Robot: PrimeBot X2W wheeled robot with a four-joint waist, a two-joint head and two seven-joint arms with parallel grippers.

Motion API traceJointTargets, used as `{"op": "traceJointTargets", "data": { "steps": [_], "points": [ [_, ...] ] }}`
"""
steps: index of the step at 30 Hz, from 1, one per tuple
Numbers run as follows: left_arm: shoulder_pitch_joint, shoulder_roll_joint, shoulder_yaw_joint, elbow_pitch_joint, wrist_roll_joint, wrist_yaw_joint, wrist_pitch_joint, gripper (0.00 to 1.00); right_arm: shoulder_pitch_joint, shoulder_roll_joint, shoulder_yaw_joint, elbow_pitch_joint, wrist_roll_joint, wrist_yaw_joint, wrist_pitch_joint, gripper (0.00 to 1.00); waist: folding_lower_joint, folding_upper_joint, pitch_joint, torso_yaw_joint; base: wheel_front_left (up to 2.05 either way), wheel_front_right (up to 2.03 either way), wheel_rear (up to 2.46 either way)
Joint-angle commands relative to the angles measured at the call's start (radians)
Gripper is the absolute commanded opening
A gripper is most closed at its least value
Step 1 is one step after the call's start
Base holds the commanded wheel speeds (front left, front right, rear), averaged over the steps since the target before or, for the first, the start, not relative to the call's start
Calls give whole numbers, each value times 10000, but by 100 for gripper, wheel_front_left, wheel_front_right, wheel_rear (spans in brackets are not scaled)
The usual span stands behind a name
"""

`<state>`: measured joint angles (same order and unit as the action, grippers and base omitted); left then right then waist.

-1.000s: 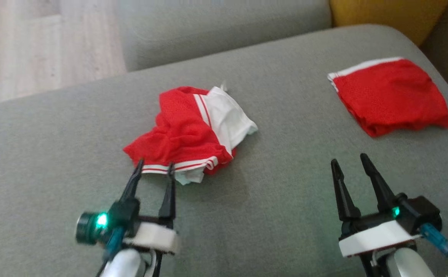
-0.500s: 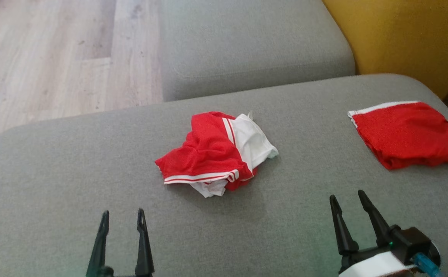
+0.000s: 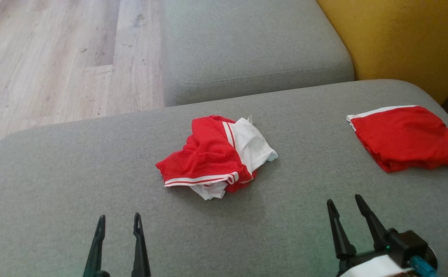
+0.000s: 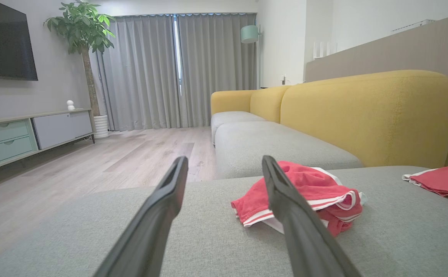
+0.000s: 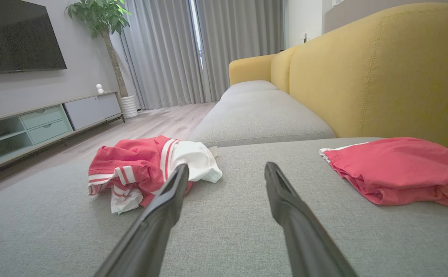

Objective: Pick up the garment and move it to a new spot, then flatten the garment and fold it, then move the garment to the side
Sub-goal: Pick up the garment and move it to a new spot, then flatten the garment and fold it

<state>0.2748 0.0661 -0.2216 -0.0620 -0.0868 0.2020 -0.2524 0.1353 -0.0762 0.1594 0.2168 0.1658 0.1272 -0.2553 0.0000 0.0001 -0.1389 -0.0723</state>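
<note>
A crumpled red and white garment (image 3: 214,157) lies in a heap on the middle of the grey sofa seat (image 3: 74,184). It also appears in the left wrist view as the garment (image 4: 308,192) just beyond the right finger, and in the right wrist view as the garment (image 5: 147,169) to the left. My left gripper (image 3: 119,223) stands open near the seat's front edge, well short of the heap, nothing between its fingers. My right gripper (image 3: 344,202) is open too, at the lower right, apart from both cloths.
A folded red cloth (image 3: 404,136) with a white edge lies at the seat's far right, near the yellow backrest (image 3: 400,38). A second grey cushion (image 3: 254,50) lies beyond, wooden floor (image 3: 54,61) to the left. A TV cabinet (image 4: 24,134) and potted plant (image 4: 81,27) stand across the room.
The head camera has tilted, shifting the whole picture down. My left gripper has drawn back from the garment's front edge toward me. The garment lies as before.
</note>
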Motion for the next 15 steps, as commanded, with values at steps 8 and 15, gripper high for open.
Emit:
{"op": "traceJointTargets", "data": {
  "steps": [8, 15],
  "points": [
    [-164, -142, 454, -324, 167, -93, -93, 100, -333, 17, 310, -274, -72, 35, -65, 100, 0, -1, 13, -29, 0, 0, 0],
    [-147, -151, 425, -294, 186, -76, -93, 100, -328, -11, 334, -290, -83, 35, -65, 100, 0, -1, 17, -7, 0, 0, 0]
  ]
}}
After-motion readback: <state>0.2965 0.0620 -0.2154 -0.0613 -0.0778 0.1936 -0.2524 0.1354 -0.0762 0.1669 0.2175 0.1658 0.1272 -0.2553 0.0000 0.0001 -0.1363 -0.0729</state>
